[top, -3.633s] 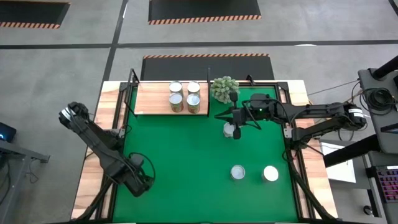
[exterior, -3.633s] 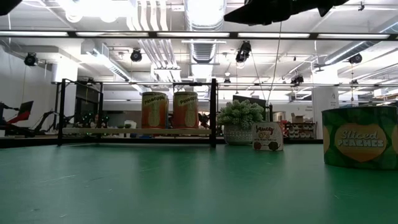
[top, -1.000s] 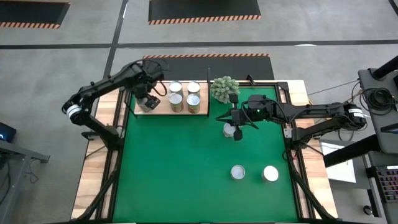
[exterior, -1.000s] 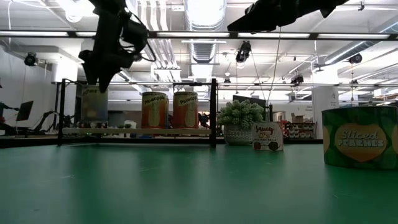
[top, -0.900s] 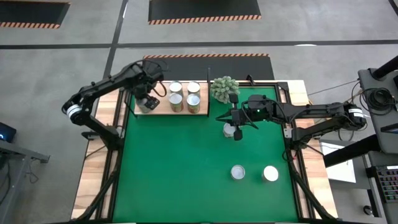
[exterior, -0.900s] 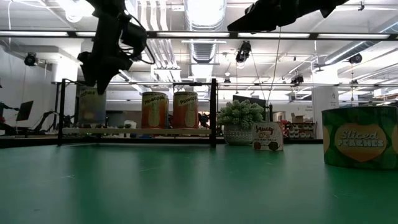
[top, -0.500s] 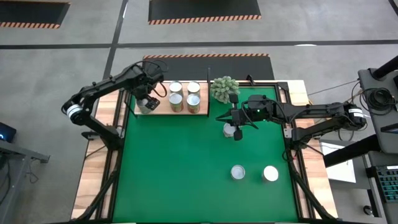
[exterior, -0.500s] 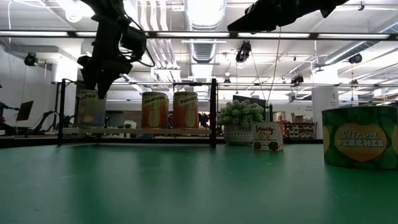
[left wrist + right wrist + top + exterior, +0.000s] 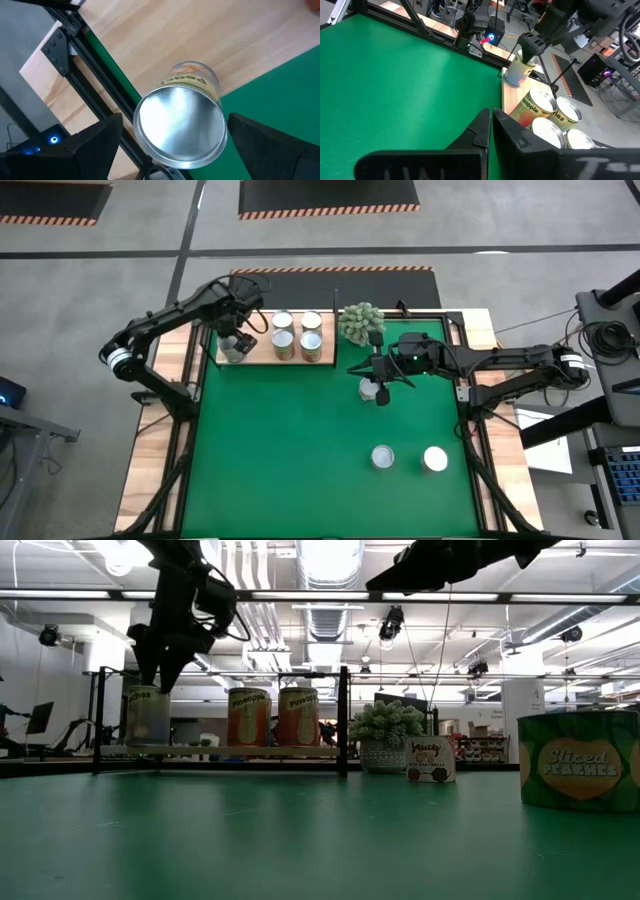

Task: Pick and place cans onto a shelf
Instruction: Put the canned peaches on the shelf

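Overhead looks straight down; low looks level; both share the shelf (image 9: 250,340).

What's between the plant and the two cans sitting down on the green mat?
In the high view, the right gripper hangs between the plant and the two cans, with a small can beside it. Otherwise bare mat.

Both arms are matte black, built of slim tubular links with bulkier joint housings. The left arm (image 9: 160,330) carries a white band at its elbow joint; the right arm (image 9: 520,365) has a similar white ring behind the wrist, a small green light near its claw, and thin black cables trailing along it.
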Robot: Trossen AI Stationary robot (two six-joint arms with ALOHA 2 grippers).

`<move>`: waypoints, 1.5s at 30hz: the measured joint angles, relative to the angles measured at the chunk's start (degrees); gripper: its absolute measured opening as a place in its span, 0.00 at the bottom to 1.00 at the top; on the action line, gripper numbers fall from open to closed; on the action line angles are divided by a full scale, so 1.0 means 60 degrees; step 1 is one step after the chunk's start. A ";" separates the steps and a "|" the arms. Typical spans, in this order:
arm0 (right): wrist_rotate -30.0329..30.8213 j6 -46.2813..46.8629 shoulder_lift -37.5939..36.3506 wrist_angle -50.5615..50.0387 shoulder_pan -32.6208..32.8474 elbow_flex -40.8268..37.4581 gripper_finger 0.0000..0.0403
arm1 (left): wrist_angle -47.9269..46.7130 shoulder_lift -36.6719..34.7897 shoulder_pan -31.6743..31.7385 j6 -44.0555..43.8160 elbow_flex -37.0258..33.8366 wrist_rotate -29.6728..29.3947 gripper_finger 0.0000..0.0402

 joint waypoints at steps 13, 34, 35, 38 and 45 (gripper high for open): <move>0.0010 -0.0025 -0.0004 0.0000 0.0000 0.0000 0.02 | -0.0168 -0.1077 -0.0769 0.0415 0.0422 -0.0091 0.66; 0.0007 -0.0088 -0.0004 0.0000 0.0000 0.0000 0.02 | 0.1711 -0.1620 -0.0696 0.0185 -0.2287 -0.1210 0.05; 0.0007 -0.0085 -0.0004 0.0000 0.0000 0.0000 0.02 | 0.1708 -0.1616 -0.0696 0.0165 -0.2286 -0.1284 0.04; 0.0006 -0.0083 -0.0004 0.0000 0.0000 0.0000 0.02 | 0.1654 -0.1605 -0.0696 0.0103 -0.2179 -0.1281 0.01; 0.0007 -0.0084 -0.0004 -0.0001 0.0000 0.0000 0.02 | 0.1636 -0.1613 -0.0692 0.0062 -0.1658 -0.1056 0.00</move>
